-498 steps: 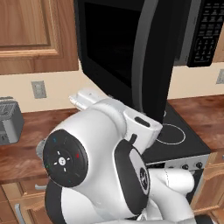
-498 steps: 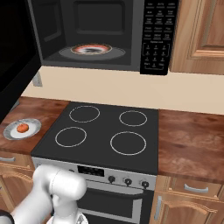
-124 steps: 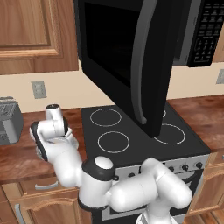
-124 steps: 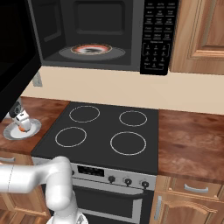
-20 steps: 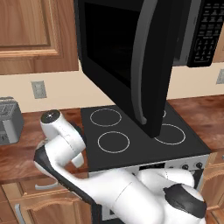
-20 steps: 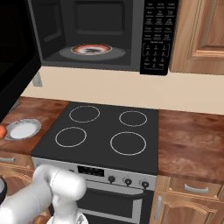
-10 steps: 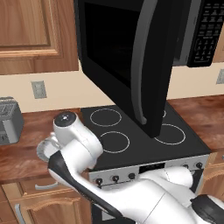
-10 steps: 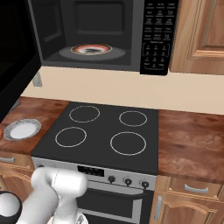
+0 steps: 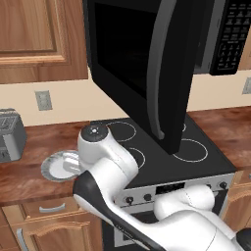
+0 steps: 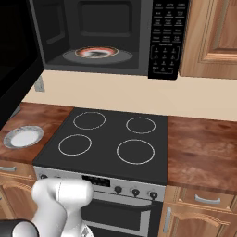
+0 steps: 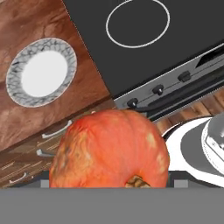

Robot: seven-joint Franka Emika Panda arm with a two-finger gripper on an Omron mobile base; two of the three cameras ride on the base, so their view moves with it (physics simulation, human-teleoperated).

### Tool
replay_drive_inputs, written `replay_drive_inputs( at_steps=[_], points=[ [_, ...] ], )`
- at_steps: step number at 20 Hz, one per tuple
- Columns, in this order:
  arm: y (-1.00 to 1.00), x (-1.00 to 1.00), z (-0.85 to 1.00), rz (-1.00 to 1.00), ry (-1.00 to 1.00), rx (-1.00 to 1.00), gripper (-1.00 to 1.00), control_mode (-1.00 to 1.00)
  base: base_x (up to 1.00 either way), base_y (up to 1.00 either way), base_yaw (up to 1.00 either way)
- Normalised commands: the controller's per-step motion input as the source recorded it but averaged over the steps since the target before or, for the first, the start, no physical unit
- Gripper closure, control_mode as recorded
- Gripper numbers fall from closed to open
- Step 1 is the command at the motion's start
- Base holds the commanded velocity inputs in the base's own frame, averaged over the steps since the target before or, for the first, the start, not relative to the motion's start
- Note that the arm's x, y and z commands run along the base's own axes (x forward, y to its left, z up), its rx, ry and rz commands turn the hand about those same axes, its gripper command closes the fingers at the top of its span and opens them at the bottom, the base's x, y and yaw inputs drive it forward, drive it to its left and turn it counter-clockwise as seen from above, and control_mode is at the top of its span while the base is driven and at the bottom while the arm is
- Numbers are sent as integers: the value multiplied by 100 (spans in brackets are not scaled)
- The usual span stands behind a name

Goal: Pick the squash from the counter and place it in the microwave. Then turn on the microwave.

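Squash [image 11: 109, 151] lifted off plate [image 11: 41, 72], jaws hidden, microwave [image 10: 106, 37] door open

**Even, soft rendered light with few shadows**

All three views are evenly and fairly brightly lit, with flat, diffuse light and no clear single source. Shadows are faint. The microwave [image 10: 109, 34] cavity is dim, yet the turntable inside stays readable. Its open door [image 9: 142, 68] is near black and swallows detail, with a soft pale sheen down the curved handle. The robot arm [image 9: 110, 166] carries smooth highlights. The wood tabletop [image 10: 201, 150] shows mottled grain without glare. In the hand view, the squash [image 11: 109, 151] looms very close and slightly soft, while the plate [image 11: 41, 72] looks crisp. Edges look mildly jagged and pixelated; straight lines stay straight at the borders.
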Motion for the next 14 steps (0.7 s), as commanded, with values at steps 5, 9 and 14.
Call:
replay_drive_inputs(
  at_steps=[5, 9, 14],
  points=[
    [-23, -38, 31, 21, -4, -4, 100, -100, 0, 0, 0],
    [-23, -36, 31, 18, -5, -4, 100, -100, 0, 0, 0],
    [-26, -37, 31, 18, -8, -4, 100, -100, 0, 0, 0]
  ],
)
